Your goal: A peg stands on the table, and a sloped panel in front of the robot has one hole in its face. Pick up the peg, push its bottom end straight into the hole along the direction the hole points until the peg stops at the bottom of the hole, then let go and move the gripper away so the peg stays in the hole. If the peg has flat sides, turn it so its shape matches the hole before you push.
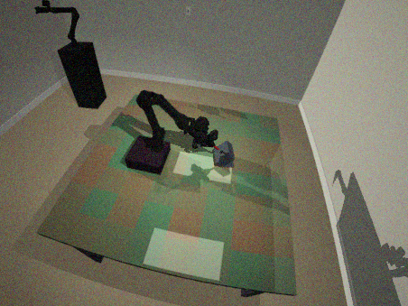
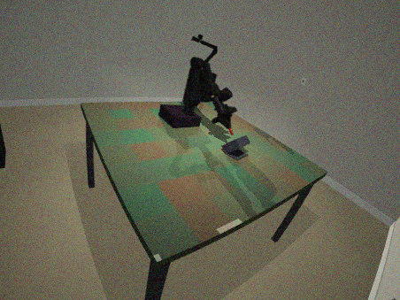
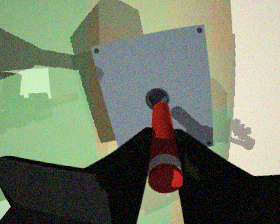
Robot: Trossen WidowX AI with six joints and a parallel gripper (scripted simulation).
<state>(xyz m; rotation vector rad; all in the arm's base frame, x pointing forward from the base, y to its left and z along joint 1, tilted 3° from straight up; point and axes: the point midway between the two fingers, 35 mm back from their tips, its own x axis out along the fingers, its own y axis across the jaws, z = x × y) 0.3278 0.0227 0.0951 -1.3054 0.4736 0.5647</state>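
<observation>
My gripper is shut on a round red peg. In the wrist view the peg points away from me, and its far tip reaches the lower rim of the dark round hole in the grey-blue sloped panel. I cannot tell whether the tip is inside the hole. In the top and exterior views the peg's tip is just short of the panel's face, a little above the table.
The arm's dark base block stands on the patchwork table behind the panel. A black pedestal with a camera arm stands on the floor at the back left. Walls close the room at the back and right.
</observation>
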